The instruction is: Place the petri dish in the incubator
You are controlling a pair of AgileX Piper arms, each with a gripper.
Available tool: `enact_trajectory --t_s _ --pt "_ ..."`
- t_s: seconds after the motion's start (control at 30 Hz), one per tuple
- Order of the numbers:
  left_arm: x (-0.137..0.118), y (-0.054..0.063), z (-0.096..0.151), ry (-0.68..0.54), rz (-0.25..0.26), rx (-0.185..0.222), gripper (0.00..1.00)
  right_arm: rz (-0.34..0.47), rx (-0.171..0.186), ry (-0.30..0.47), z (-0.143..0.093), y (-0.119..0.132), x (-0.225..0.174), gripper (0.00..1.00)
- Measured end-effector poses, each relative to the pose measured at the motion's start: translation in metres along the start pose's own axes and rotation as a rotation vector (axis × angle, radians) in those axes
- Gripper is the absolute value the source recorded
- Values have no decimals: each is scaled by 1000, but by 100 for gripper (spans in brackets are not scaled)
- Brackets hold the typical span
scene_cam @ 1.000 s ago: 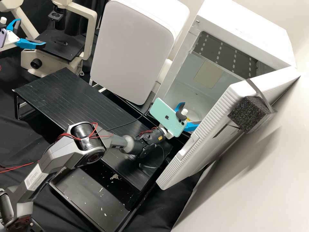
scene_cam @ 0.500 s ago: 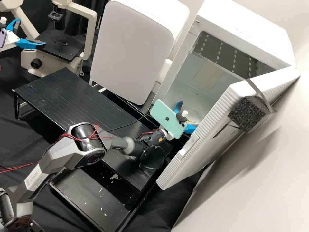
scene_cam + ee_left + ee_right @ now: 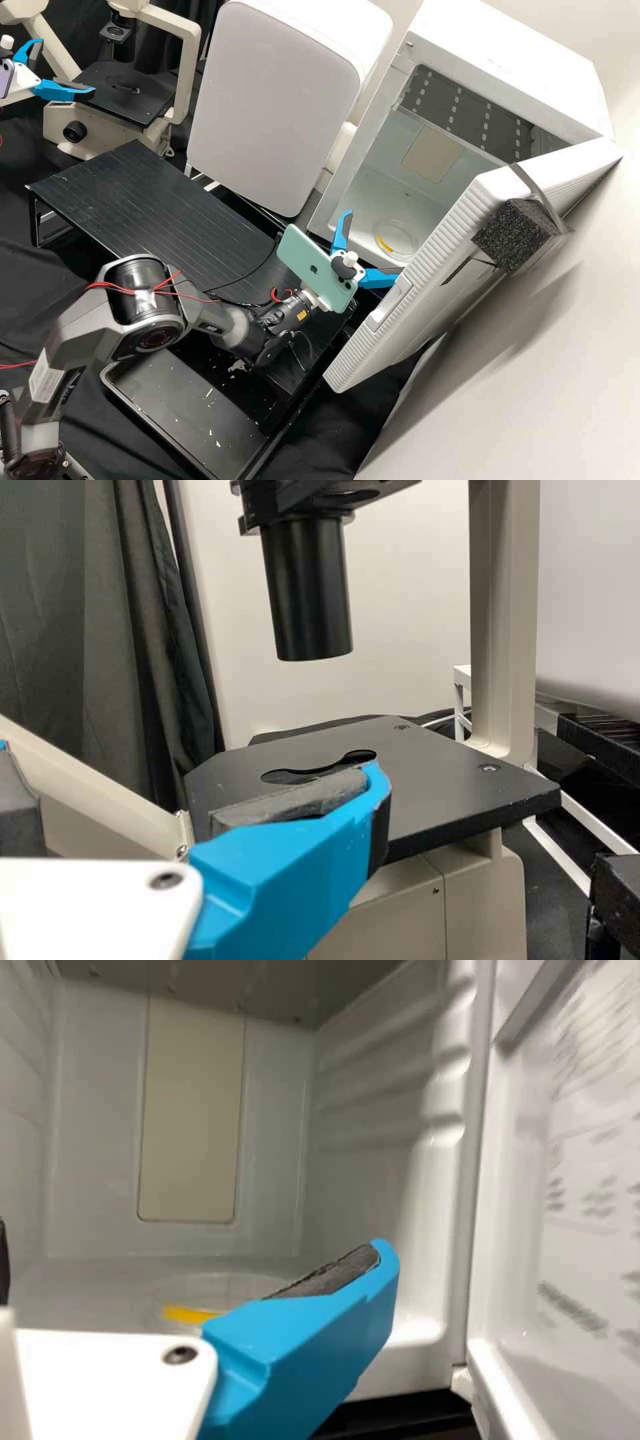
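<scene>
One petri dish (image 3: 398, 240) inside the incubator (image 3: 513, 63), beyond the right gripper's (image 3: 373, 245) fingers (image 3: 341, 232).

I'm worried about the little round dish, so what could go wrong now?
The open right claw is very near the incubator's door, so it might bump it. If someone shut the door now, it could perhaps hit the claw. And the clear dish sits loose on the incubator floor, so if the claw went back in, it might nudge it.
</scene>
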Motion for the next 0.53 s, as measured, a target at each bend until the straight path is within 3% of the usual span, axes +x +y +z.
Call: enact_trajectory --t_s 0.33,0.53 --pt "0 0 0 0 0 0 100 15 60 -144 -26 3 -85 100" --pt "0 0 0 0 0 0 100 -26 97 -153 -53 -7 -135 100"
